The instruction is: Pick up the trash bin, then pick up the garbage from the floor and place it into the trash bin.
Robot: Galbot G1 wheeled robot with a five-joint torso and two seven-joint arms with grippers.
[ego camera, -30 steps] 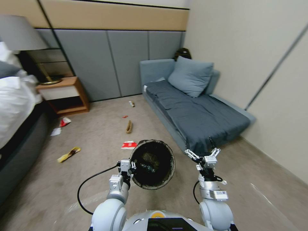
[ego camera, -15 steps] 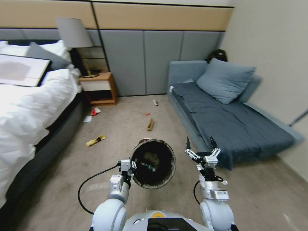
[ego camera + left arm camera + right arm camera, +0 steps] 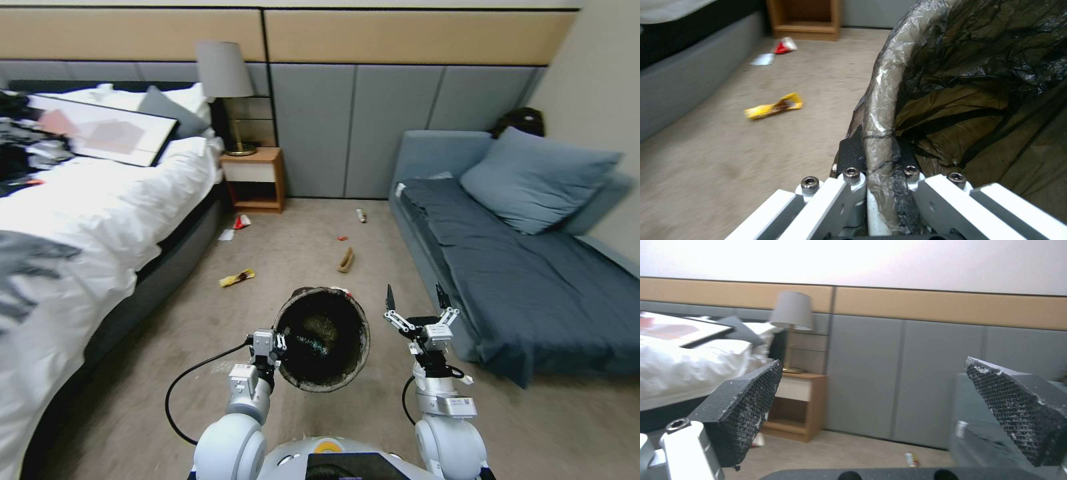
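The left pincer (image 3: 279, 345) is clamping the rim of the small round trash bin lined with a black plastic bag (image 3: 325, 337), holding it off the carpeted floor (image 3: 293, 267) and tilted so its dark mouth is facing the head camera. In the left wrist view the black pads are gripping either side of the bag-covered rim (image 3: 880, 110), one inside and one outside.

The right pincer (image 3: 413, 299) is hovering just beside the bin, between it and the long grey-blue sofa (image 3: 520, 260), pointing upward with its two black fingers (image 3: 746, 406) spread wide and nothing between them.

Out on the floor, the garbage is lying scattered well ahead of the bin. A yellow snack wrapper (image 3: 237, 277) is sitting near the side of the white-sheeted bed (image 3: 100, 200). A red-and-white crushed carton (image 3: 242, 221) and a flat white paper (image 3: 226, 235) are resting in front of the wooden nightstand (image 3: 253, 179). A tan paper bag (image 3: 346, 259) is lying mid-floor, with a small red scrap (image 3: 342, 238) just beyond it and a small white printed piece of garbage farther back near the sofa's corner. A bit of red and white is peeking over the bin's far rim.
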